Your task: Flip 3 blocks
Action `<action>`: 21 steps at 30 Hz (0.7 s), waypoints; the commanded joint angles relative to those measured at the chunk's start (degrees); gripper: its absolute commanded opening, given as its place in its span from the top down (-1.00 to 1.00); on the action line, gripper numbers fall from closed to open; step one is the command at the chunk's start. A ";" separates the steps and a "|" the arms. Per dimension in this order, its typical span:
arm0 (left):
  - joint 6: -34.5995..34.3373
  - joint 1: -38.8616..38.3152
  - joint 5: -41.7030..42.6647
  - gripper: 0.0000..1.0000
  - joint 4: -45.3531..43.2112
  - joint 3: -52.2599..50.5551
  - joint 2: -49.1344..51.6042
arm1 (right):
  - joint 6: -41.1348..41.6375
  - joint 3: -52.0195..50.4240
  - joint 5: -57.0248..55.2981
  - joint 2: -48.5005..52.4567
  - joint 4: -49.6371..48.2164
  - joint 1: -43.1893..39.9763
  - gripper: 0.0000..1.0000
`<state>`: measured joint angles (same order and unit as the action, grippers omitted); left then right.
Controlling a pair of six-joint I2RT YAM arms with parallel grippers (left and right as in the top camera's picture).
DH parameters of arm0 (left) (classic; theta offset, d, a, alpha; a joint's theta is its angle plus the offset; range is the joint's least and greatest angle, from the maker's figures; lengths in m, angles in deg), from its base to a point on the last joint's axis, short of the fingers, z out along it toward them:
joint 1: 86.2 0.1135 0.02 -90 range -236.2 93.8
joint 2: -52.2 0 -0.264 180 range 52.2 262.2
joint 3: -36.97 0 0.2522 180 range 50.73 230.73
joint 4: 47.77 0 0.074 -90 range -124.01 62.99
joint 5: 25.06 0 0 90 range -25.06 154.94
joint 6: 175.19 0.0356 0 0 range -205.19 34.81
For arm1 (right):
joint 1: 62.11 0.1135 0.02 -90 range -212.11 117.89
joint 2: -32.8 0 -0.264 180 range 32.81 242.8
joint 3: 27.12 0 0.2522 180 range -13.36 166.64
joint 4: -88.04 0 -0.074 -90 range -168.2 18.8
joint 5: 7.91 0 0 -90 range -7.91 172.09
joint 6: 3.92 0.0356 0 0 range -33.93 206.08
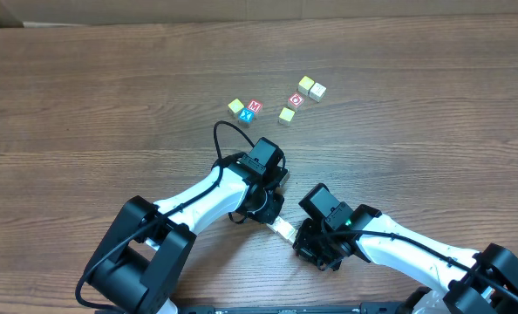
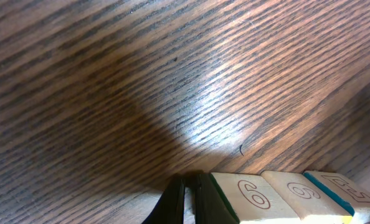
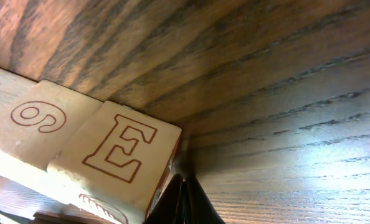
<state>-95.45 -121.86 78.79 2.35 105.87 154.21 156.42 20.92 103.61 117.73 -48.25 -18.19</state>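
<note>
Diagonally, blocks in row, numerals and an E up

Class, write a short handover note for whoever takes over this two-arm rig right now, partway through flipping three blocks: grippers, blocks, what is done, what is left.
Grippers: the left gripper is shut with nothing between its fingers, at one end of the block row. The right gripper is shut the same way, beside the E block at the other end.
Things: the three blocks lie side by side on the table between the two grippers.
Done: no flip can be confirmed from these views.
Left: probably all three flips.
</note>
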 commanded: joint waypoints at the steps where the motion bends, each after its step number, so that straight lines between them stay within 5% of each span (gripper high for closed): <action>1: 1.36 -0.31 -5.49 0.92 -1.16 -2.12 3.63 | 0.20 0.17 -0.44 1.01 -1.16 0.28 0.92; 21: 3.19 -0.33 -5.49 0.92 -3.87 -2.01 3.63 | 0.87 0.17 0.48 1.01 -1.42 2.84 0.92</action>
<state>-93.94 -121.86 77.94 -0.88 105.84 154.21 156.60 20.92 104.22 118.10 -49.27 -15.92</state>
